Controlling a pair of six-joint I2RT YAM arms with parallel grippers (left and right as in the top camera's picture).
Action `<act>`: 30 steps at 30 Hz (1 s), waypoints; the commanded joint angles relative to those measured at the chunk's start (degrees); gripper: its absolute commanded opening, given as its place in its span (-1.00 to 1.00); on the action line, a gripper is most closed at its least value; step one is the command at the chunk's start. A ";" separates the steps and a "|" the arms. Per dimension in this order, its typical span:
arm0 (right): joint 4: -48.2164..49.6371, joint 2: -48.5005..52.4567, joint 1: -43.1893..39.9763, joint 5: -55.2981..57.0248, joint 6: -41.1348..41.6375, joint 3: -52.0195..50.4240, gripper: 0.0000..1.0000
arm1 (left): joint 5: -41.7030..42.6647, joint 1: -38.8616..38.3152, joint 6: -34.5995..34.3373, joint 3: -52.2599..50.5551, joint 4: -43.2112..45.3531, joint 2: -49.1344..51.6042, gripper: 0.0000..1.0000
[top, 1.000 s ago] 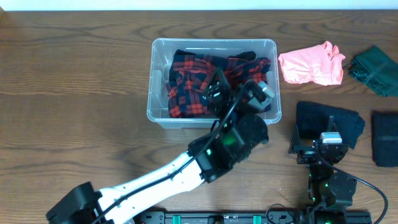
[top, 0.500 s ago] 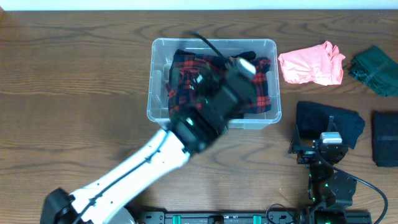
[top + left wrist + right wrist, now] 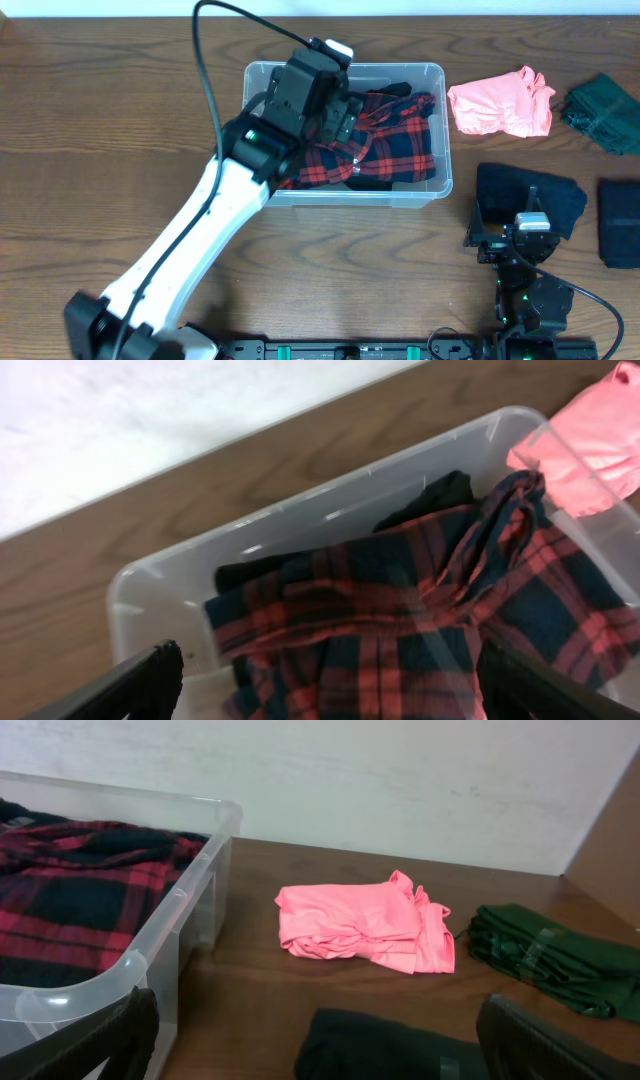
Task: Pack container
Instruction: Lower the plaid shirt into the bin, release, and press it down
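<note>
Left pincer [image 3: 328,655]: poised above the left half of the container [image 3: 440,72], fingers spread wide, nothing held.

The container sits upright on the surface [image 3: 100,150] at centre rear, with no lid on it. Contents: one plaid shirt [image 3: 395,145], bunched rather than folded and spread over most of the floor, with a black garment [image 3: 398,90] showing beneath it at the rear wall. One sleeve end rides up toward the right rear corner. Whether it crosses the rim cannot be told.

Outside, to the right:
- A pink garment [image 3: 500,105] lies near the container but apart from it.
- A dark garment [image 3: 530,192] lies lower down. The right pincer [image 3: 310,1020] is at its near edge, fingers wide apart and empty.
- A green garment [image 3: 603,112] lies at the rear right.
- A second dark piece [image 3: 620,222] lies at the right edge.

Assessment: packing is partly done. Two items appear to be in and four lie outside. The plaid shirt may need pressing flat to leave room for the rest.
</note>
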 commanded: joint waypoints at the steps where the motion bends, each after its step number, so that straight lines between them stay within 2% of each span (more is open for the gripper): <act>1: -0.13 -0.28 -0.37 0.42 -0.57 -0.17 0.99 | 3.54 0.68 -0.68 0.66 1.75 4.44 0.88; 7: -0.13 -0.28 -0.37 0.44 -0.55 -0.17 0.98 | 4.83 0.66 -0.72 0.66 5.07 12.52 0.88; 20: -0.13 -0.28 -0.37 0.44 -0.57 -0.17 0.98 | 4.57 0.39 -0.72 0.66 4.59 31.52 0.88; 25: -0.13 -0.28 -0.37 0.44 -0.57 -0.17 0.99 | 3.93 0.39 -0.70 0.68 4.63 31.67 0.88; 30: -0.13 -0.28 -0.37 0.44 -0.55 -0.17 0.98 | -0.13 0.39 -0.66 0.68 3.96 26.58 0.89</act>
